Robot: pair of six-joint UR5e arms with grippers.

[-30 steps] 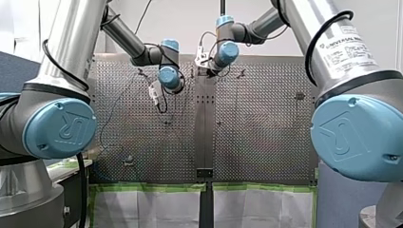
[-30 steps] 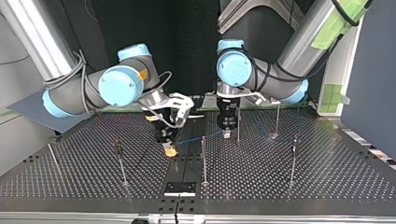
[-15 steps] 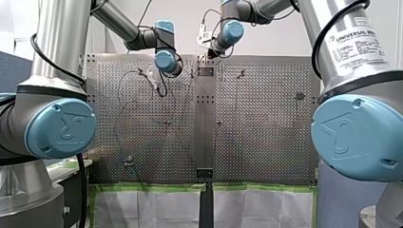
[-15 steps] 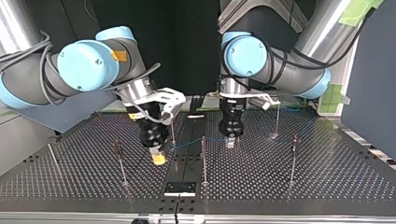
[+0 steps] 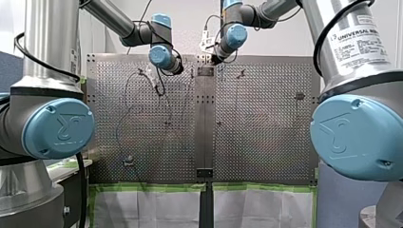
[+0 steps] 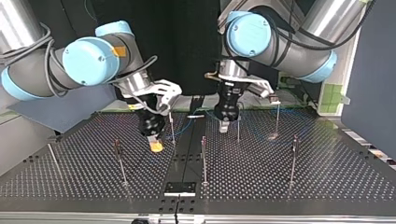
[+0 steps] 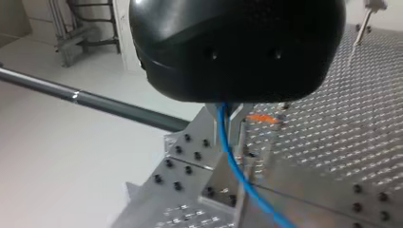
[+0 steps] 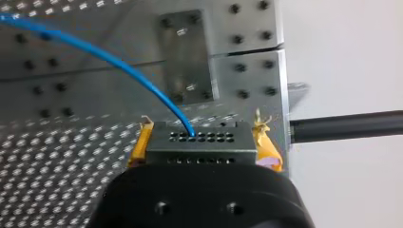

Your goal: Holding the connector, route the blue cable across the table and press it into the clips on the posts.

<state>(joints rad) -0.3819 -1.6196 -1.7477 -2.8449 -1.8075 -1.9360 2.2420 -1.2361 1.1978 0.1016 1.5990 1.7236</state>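
Because the cable [image 8: 114, 59] looks light, thin and floppy, running between the arms above the table [image 6: 303, 186], the right gripper [image 8: 203, 143] clamps its rigid connector [image 8: 202, 148] while the left gripper [image 7: 228, 118] pinches the cable further along, where it may slip.

Thin posts [image 6: 204, 161] scattered across table [image 6: 280, 189]

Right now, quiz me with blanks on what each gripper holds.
1. My right gripper clamps the ___ between yellow pads.
2. The cable leaving it is ___.
3. My left gripper has that ___ between its metal fingers.
Missing: connector; blue; cable.
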